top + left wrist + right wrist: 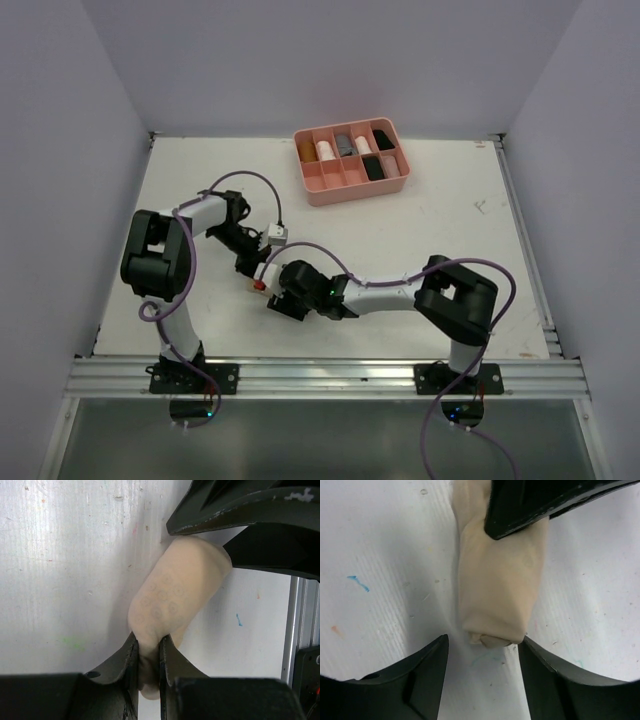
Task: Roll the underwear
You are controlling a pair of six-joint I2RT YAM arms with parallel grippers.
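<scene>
Late stage: the tan underwear [497, 580] lies rolled on the bench [450, 250] just left of centre in the overhead view, one end pinched by the left tool [148, 655], the right tool [482, 645] spread about the other; rolls [325, 151] already in the upper-centre tray [352, 192] suggest little remains.

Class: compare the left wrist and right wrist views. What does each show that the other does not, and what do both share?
Left wrist only: the left gripper shut on an end of the tan underwear, faint rings on the cloth, a metal rail. Right wrist only: the right gripper open, its fingers either side of the roll's other end. Both: the rolled underwear on the white table, the opposite gripper at the top.
</scene>
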